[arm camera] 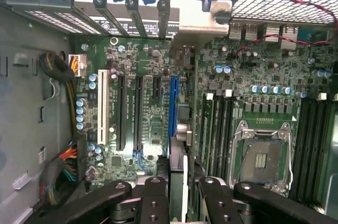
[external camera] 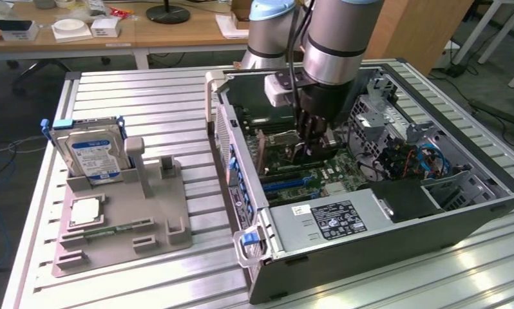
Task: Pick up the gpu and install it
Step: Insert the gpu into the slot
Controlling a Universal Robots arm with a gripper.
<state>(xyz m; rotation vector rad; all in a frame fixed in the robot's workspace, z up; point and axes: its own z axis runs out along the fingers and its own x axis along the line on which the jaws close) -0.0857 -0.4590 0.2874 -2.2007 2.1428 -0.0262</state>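
Observation:
My gripper (external camera: pixel 313 143) reaches down into the open computer case (external camera: pixel 463 212), over the motherboard. It is shut on the gpu (arm camera: pixel 178 179), which shows edge-on as a thin dark card between the two black fingers (arm camera: pixel 153 203). In the wrist view the card lines up with the long blue slot (arm camera: pixel 173 105) on the green motherboard (arm camera: pixel 148 123). In the exterior view the gpu (external camera: pixel 302 153) hangs upright just below the fingers, close to the board. Whether its lower edge touches the slot is hidden.
The empty CPU socket (arm camera: pixel 261 158) and memory slots lie beside the blue slot. A power supply (external camera: pixel 326 219) fills the case's near end. On the exterior view's left, a grey fixture (external camera: pixel 145 225) holds a hard drive (external camera: pixel 89 151) and a CPU chip (external camera: pixel 85 211).

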